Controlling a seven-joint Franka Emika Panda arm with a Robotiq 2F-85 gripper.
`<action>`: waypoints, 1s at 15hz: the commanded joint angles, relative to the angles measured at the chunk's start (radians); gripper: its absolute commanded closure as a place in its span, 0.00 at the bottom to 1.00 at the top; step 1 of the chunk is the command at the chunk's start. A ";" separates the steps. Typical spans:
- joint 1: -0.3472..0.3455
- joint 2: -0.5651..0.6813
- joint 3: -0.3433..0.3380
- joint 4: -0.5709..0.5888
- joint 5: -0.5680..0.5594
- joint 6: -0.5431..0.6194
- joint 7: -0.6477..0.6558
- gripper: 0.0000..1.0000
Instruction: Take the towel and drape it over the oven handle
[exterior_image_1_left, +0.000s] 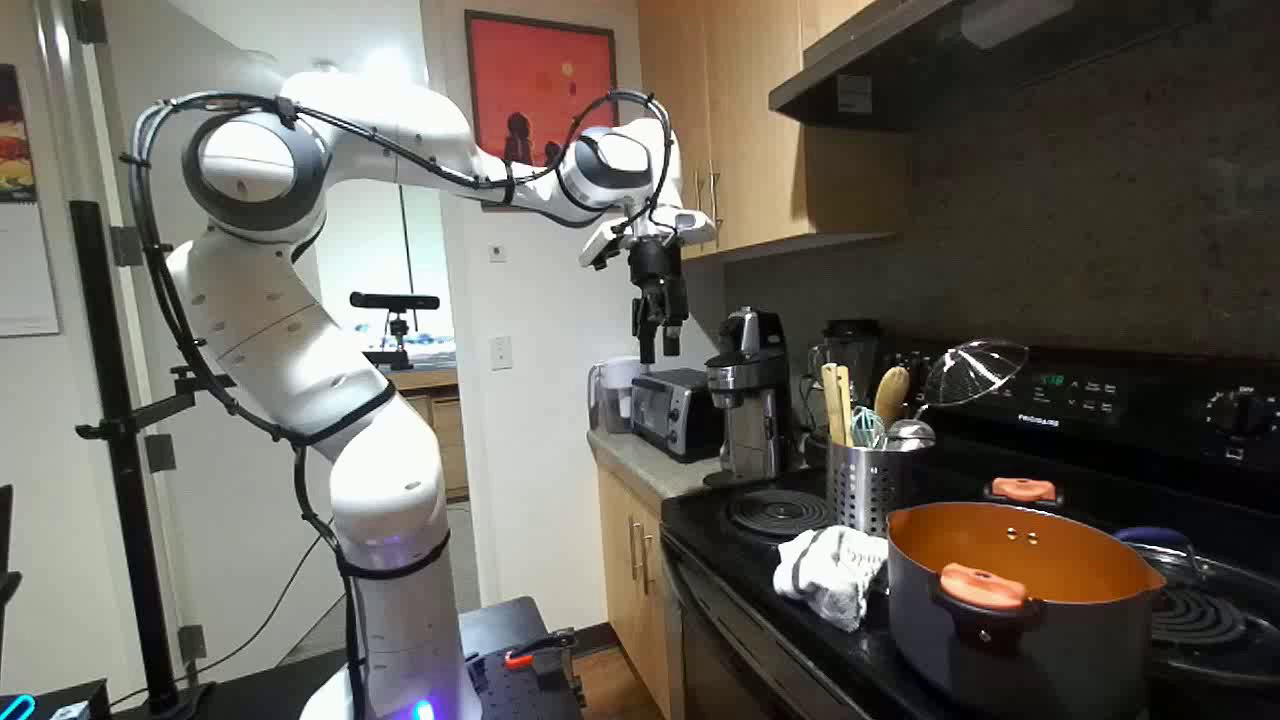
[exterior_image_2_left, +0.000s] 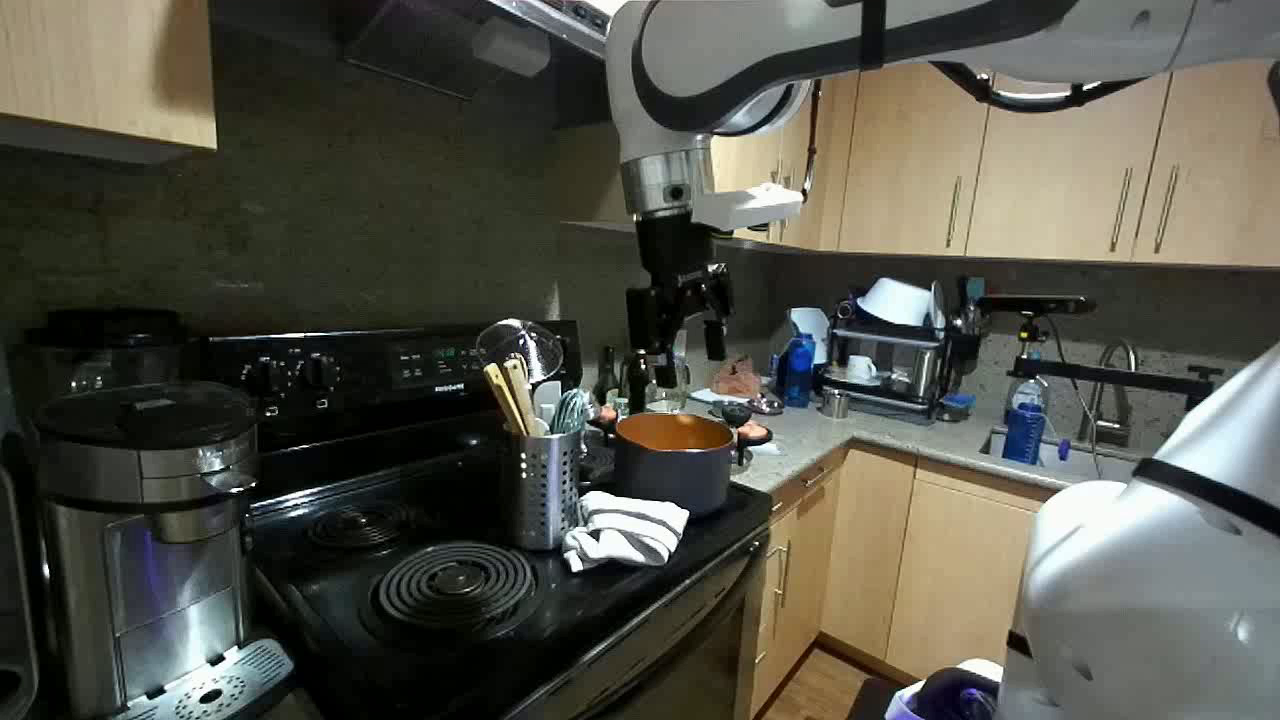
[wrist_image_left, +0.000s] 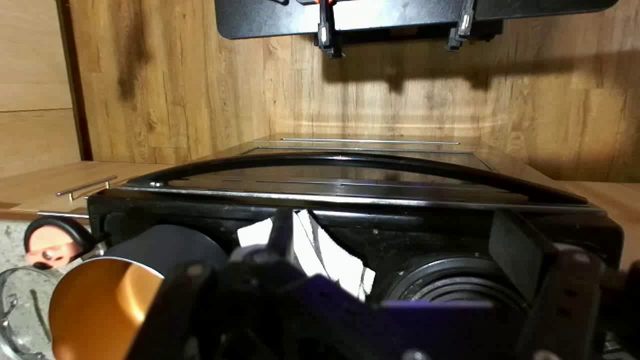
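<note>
Nearest in the wrist view, the black fingers (wrist_image_left: 520, 255) stand wide apart at seven and four o'clock and hold nothing; their linkage (wrist_image_left: 350, 320), a dark blur at six, hides whatever lies under it. In both exterior views they hang tips down, well above the black stove surface (exterior_image_2_left: 580, 605).

On that surface, at six o'clock in the wrist view, lies the crumpled white towel (wrist_image_left: 337, 257) with dark stripes; one finger covers part of it, and its lower side runs in behind the linkage. At eight o'clock the pot (wrist_image_left: 105, 300), dark outside and orange inside, is cut off by the bottom edge; at four, a coil burner (wrist_image_left: 455, 280) is partly masked by fingers and linkage. In an exterior view the towel sits at the pot's seven o'clock and at the four o'clock of a perforated utensil holder (exterior_image_2_left: 545, 490); whether it touches either cannot be told.

Past the surface's edge, the oven handle (wrist_image_left: 345, 159) arcs from nine to three o'clock in the wrist view; in both exterior views it is dark on dark and hard to make out. Beyond, at twelve, a black platform (wrist_image_left: 400, 15) runs off the top edge.

Farther back in an exterior view, the dish rack (exterior_image_2_left: 885, 365) at three o'clock is too small to read piece by piece.
</note>
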 joint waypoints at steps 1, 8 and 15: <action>0.020 0.002 -0.015 0.002 -0.006 -0.003 0.008 0.00; -0.006 0.019 -0.047 0.001 0.006 0.026 0.076 0.00; -0.082 0.095 -0.143 -0.026 0.002 0.036 0.161 0.00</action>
